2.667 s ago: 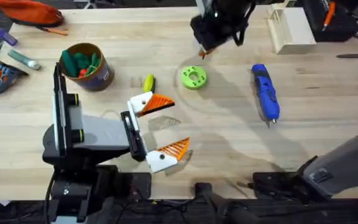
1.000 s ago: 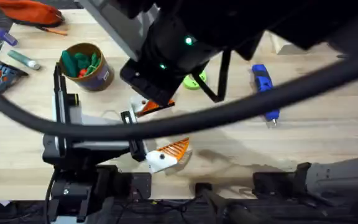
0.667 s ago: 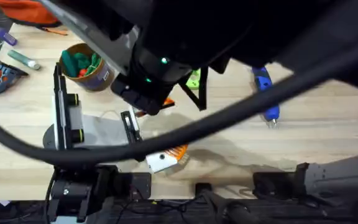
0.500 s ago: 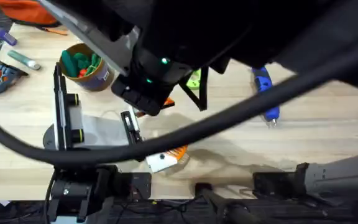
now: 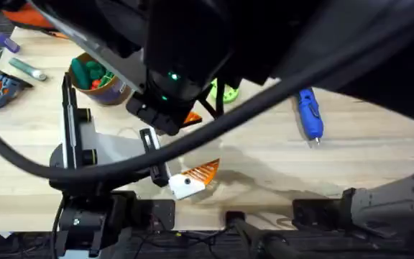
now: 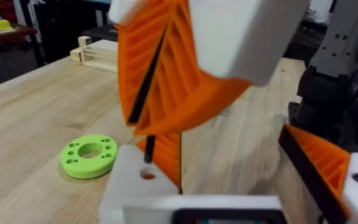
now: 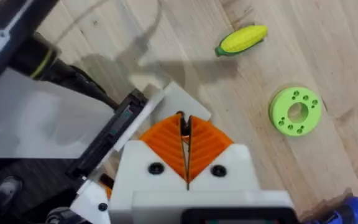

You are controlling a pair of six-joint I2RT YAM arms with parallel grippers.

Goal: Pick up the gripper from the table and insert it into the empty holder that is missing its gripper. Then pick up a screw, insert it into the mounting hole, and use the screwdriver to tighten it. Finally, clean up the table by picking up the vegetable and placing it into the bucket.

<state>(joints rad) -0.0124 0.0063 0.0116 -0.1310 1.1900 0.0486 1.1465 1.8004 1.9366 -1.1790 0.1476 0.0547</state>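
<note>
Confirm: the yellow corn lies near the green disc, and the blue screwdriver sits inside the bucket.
Wrong on the screwdriver: the overhead view shows it lying on the table, away from the bucket. The corn does lie near the green disc.

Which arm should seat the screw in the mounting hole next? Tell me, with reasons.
Right. Its orange-ribbed claw is shut on a thin dark pin, likely the screw, poised right over the hole in the white blocky plastic holder. The left arm carries that holder, so it cannot reach it.
</note>
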